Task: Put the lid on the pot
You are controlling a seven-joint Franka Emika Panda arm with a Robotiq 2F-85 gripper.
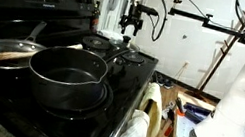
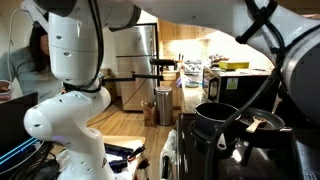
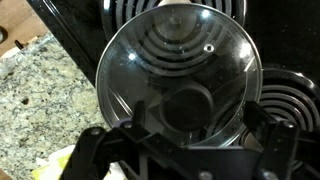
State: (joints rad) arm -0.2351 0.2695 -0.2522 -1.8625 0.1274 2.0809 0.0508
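The lid [image 3: 180, 45] is clear glass with a steel rim. It lies flat on a coil burner and fills the wrist view, with its dark knob [image 3: 186, 106] at the centre. My gripper [image 3: 197, 116] is open, one finger on each side of the knob, and holds nothing. In an exterior view the gripper [image 1: 130, 23] hangs a little above the lid [image 1: 128, 52] at the stove's back corner. The pot [image 1: 65, 75], dark and deep, stands uncovered on a front burner, well apart from the lid. It also shows in the other exterior view [image 2: 218, 116].
A frying pan [image 1: 1, 53] with a long metal handle sits beside the pot. A speckled granite counter [image 3: 40, 90] borders the black stove. Towels [image 1: 138, 132] hang on the oven front. The robot's white base [image 2: 70, 110] stands beside the stove.
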